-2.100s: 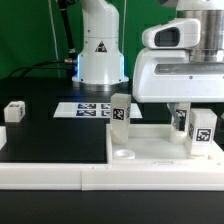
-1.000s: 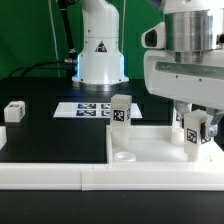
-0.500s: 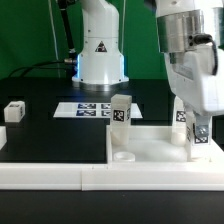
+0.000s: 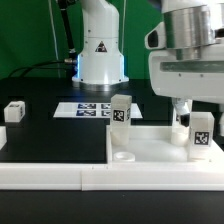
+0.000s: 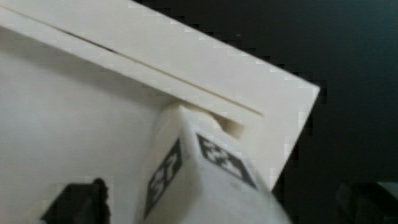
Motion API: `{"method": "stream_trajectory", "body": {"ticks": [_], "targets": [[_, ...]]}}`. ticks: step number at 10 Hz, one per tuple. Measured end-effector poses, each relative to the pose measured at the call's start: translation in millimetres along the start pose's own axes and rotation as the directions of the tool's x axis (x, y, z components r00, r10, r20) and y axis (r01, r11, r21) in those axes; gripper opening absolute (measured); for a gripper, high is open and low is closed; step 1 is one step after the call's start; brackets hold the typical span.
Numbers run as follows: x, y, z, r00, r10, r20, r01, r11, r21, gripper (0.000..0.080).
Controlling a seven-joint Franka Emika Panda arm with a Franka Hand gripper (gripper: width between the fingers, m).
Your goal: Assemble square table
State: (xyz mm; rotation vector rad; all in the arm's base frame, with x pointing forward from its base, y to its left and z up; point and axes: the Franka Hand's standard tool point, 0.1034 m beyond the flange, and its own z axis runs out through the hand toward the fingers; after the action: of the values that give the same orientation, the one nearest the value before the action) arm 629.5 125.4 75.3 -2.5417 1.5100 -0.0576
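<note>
The white square slab [image 4: 150, 145] lies flat at the exterior view's right. One tagged white leg [image 4: 120, 110] stands upright on its far left corner. A second tagged leg [image 4: 200, 134] stands upright on the right side of the slab, directly under my gripper [image 4: 198, 120]. In the wrist view this leg [image 5: 205, 165] stands on the slab [image 5: 89, 120] between my gripper's [image 5: 228, 200] dark fingers [image 5: 75, 202], with a gap on each side, so the jaws are open. A third leg [image 4: 14, 111] lies loose on the black table at the far left. The fourth leg stands upright at the slab's far right corner, partly behind my gripper.
The marker board [image 4: 90, 108] lies behind the slab in front of the robot base [image 4: 100, 55]. A long white border rail [image 4: 60, 176] runs along the front. An open socket [image 4: 123, 156] shows at the slab's near left corner.
The wrist turned about the right-hand leg and is still turned. The leg stays upright in the same place on the slab. Nothing else moved.
</note>
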Motion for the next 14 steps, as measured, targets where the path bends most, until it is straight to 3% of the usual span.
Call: {"method": "stream_trajectory", "body": {"ticks": [3, 4, 6, 9, 11, 13, 14], "targets": [[4.2, 2.5, 0.9, 0.982, -0.191, -0.001, 0.191, 0.982, -0.007, 0.0649], [7.0, 3.9, 1.0, 0.922, -0.387, 0.007, 0.387, 0.921, -0.041, 0.0649], [14.0, 1.3, 3.8, 0.764, -0.646, -0.007, 0.644, 0.763, -0.051, 0.0649], [14.2, 2.1, 5.0, 0.770, -0.637, -0.015, 0.636, 0.770, -0.048, 0.0621], [12.6, 2.5, 5.7, 0.847, -0.531, -0.015, 0.530, 0.847, -0.040, 0.0295], [15.0, 4.1, 5.7, 0.891, -0.454, -0.019, 0.453, 0.891, -0.041, 0.0295], [17.0, 6.4, 5.5, 0.962, -0.272, -0.018, 0.272, 0.962, -0.027, 0.0295]]}}
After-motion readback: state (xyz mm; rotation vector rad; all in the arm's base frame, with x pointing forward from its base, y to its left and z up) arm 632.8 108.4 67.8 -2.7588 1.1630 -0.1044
